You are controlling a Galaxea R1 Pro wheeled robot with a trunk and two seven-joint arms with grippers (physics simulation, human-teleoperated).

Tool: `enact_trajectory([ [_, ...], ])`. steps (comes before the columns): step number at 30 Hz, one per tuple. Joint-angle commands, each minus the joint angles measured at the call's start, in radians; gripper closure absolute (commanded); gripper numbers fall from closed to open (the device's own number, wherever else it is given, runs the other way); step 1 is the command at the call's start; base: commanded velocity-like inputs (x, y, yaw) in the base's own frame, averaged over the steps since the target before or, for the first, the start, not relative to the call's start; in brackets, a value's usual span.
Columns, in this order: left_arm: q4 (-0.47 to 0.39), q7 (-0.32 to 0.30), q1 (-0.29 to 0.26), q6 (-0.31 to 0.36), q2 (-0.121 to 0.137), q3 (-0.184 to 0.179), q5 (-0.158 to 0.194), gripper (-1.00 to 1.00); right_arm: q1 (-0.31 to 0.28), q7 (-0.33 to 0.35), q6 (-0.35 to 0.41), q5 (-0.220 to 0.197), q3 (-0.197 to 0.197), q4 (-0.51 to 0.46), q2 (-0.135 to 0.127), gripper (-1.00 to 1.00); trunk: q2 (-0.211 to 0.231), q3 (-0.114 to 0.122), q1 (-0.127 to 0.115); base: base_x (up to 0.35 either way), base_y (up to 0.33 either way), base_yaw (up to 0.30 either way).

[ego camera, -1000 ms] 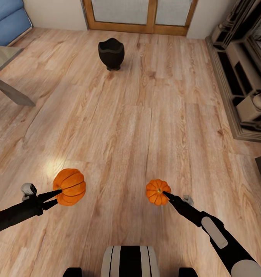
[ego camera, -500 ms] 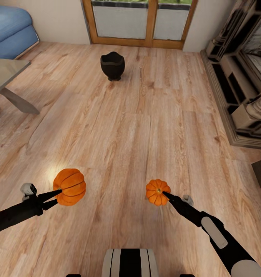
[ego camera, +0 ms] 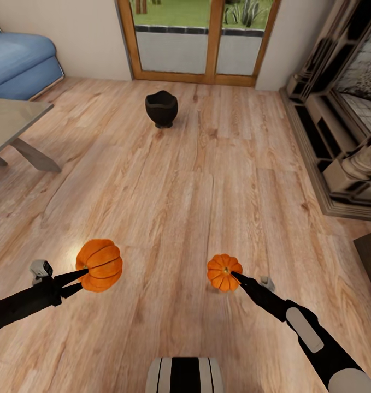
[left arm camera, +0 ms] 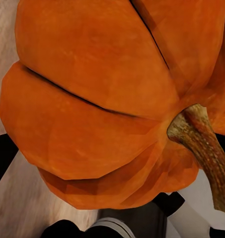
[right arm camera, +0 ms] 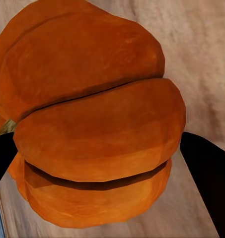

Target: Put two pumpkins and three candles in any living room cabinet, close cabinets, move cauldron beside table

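So both arms are carrying a pumpkin over the wood floor (ego camera: 196, 180) right now. The left pincer (ego camera: 82, 277), in the lower left of the head view, is clamped on the larger pumpkin (ego camera: 99, 265), its dark fingers pinching either side of the ribbed body. In the left wrist view that pumpkin (left arm camera: 107, 99) sits right up against the camera, with its brownish stem (left arm camera: 201, 144) sticking off to one side. The right pincer (ego camera: 235, 277), lower right of centre, is clamped on the smaller pumpkin (ego camera: 224, 272), which shows a little yellowish stem spot facing up. The right wrist view has the same pumpkin (right arm camera: 92, 124) close up, with the dark fingers (right arm camera: 209, 183) on both sides of it. The cauldron (ego camera: 162, 109) stands upright on the floor in the upper middle, well apart from the corner of the grey tabletop (ego camera: 13, 117) at the left edge. There's a blue sofa (ego camera: 21, 60) in the upper left, glass doors (ego camera: 199, 43) at the top, and a stone fireplace (ego camera: 338, 125) along the right. No labels or writing that I can read anywhere.
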Motion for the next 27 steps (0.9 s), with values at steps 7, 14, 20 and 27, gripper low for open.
enact_trajectory([
  [7, -0.003, -0.002, 0.0, 0.004, 0.0, -0.01, -0.003, 1.0, -0.001, 0.015, 0.003, -0.008, 0.002, 0.001, -0.001, 1.0, 0.001, 0.027, -0.003, 0.0, 0.0, 0.0],
  [14, -0.006, -0.002, 0.0, 0.004, -0.001, -0.014, -0.003, 1.0, -0.001, 0.029, 0.003, -0.008, 0.001, 0.0, -0.002, 1.0, 0.003, 0.054, -0.006, 0.0, 0.0, 0.0],
  [20, -0.005, -0.002, 0.0, 0.004, -0.001, -0.015, -0.003, 1.0, -0.001, 0.048, 0.002, -0.008, 0.0, 0.0, -0.002, 1.0, 0.004, 0.077, -0.009, 0.0, 0.0, 0.0],
  [27, -0.005, -0.002, 0.0, 0.004, -0.002, -0.014, -0.003, 1.0, -0.001, 0.054, -0.004, -0.008, -0.001, -0.001, -0.002, 1.0, 0.006, 0.104, -0.012, 0.0, 0.0, 0.0],
])
